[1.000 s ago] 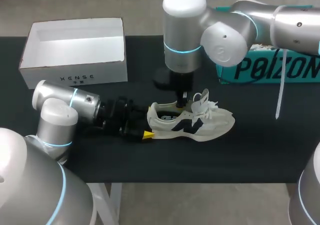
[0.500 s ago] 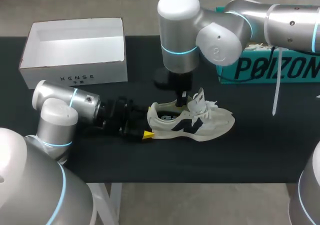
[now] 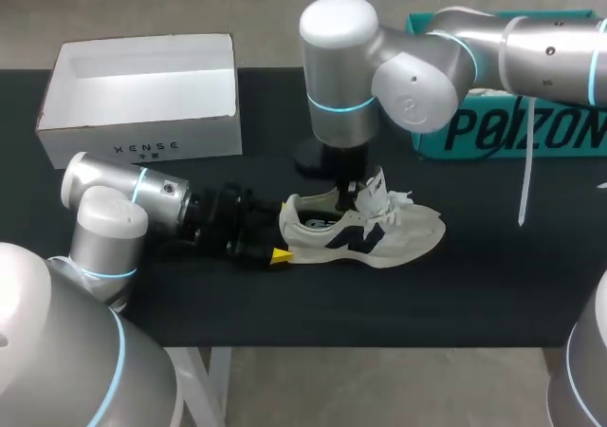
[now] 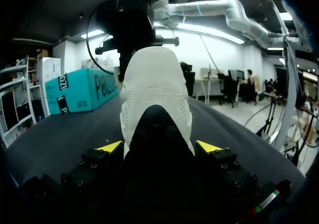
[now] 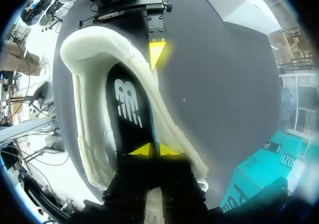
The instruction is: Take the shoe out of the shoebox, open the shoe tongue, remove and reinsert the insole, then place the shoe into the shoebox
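Spreading across the scene, a flat black tabletop (image 3: 493, 285) carries everything. My right arm (image 3: 417, 66), silver with a lit blue ring, comes in from the far right and drops straight down at the middle. My left arm (image 3: 123, 199) lies low along the near left. A teal cardboard box with dark lettering (image 3: 512, 128) sits at the far right, and an open white cardboard shoebox (image 3: 142, 138) at the far left (upright, opening facing up). Near the middle, a white fabric sneaker with a dark side emblem (image 3: 379, 237) stands on its sole, toe pointing right, well apart from the shoebox. The left gripper (image 4: 159, 147) is clamped on the sneaker's heel, one yellow tip pressed to each side. The right gripper (image 5: 155, 149) reaches down into the shoe's opening, its tips drawn almost together over the black printed insole (image 5: 127, 109); whether they pinch it cannot be told.
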`<action>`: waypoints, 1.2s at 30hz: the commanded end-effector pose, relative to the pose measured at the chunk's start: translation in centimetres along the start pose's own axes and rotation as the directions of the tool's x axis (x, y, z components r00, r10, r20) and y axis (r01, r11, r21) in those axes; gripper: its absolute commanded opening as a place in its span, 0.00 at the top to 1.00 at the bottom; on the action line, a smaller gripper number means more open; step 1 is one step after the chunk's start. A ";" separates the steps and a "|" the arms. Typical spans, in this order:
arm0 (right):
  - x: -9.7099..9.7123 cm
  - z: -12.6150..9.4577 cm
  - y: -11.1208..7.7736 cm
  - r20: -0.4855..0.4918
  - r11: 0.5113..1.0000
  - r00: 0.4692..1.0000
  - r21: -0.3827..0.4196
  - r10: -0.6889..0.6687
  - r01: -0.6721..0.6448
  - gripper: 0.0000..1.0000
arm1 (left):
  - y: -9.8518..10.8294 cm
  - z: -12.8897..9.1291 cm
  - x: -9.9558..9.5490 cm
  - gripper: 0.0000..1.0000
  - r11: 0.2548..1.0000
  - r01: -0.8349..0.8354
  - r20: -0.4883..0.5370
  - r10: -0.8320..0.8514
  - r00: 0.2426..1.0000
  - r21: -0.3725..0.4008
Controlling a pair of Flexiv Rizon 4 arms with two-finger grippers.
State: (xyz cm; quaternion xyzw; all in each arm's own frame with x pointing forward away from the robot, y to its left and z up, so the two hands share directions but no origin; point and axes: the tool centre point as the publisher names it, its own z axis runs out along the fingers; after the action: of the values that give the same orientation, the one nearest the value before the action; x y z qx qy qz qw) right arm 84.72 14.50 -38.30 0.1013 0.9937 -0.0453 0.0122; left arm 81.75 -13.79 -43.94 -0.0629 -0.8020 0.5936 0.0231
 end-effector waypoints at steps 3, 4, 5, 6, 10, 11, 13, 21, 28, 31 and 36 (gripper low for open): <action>-0.2 0.4 0.1 -0.006 1.000 1.000 -0.001 0.001 -0.001 0.80 | 0.3 0.1 0.0 1.00 1.000 -0.001 0.000 0.001 1.000 0.000; -0.2 0.4 0.0 -0.007 1.000 1.000 -0.002 0.001 -0.001 0.76 | 0.3 0.1 0.0 1.00 1.000 -0.001 0.000 0.001 1.000 0.000; -0.2 0.4 0.0 -0.008 1.000 1.000 -0.003 0.001 -0.001 0.75 | 0.3 0.1 0.0 1.00 1.000 -0.001 0.000 0.001 1.000 0.000; -0.2 0.4 -0.1 -0.008 1.000 1.000 -0.004 0.001 -0.001 0.75 | 0.3 0.1 0.0 1.00 1.000 -0.001 0.000 0.001 1.000 0.000; -0.1 0.5 -0.2 -0.012 1.000 1.000 -0.007 0.004 -0.004 0.72 | 0.3 0.1 0.0 1.00 1.000 -0.001 0.000 0.001 1.000 0.000; -0.1 0.4 -0.2 -0.012 1.000 1.000 -0.007 0.005 -0.005 0.71 | 0.3 0.1 0.0 1.00 1.000 -0.001 0.000 0.001 1.000 0.000; -0.1 0.4 -0.3 -0.012 1.000 1.000 -0.009 0.006 -0.006 0.69 | 0.3 0.1 0.0 1.00 1.000 -0.001 0.000 0.001 1.000 0.000; 0.0 1.0 0.0 -0.014 1.000 1.000 -0.003 -0.006 0.006 0.69 | 0.3 0.1 0.0 1.00 1.000 -0.001 0.000 0.001 1.000 0.000; 0.5 3.2 0.6 -0.033 1.000 0.999 0.006 -0.004 0.004 0.62 | 0.3 0.1 0.0 1.00 1.000 -0.001 0.000 0.001 1.000 0.000; 1.1 4.5 1.0 -0.048 1.000 0.999 0.022 -0.019 0.020 0.58 | 0.3 0.1 0.0 1.00 1.000 -0.001 0.000 0.001 1.000 0.000; 2.7 7.3 1.8 -0.099 0.998 0.994 0.032 -0.046 0.050 0.52 | 0.3 0.1 0.0 1.00 1.000 -0.001 0.000 0.001 1.000 0.000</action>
State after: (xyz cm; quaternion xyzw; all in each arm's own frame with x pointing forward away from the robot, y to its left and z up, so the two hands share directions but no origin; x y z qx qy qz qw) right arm 82.79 14.82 -41.89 0.0840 0.9946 -0.0526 -0.0293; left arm 81.72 -13.71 -43.97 -0.0632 -0.8021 0.5934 0.0231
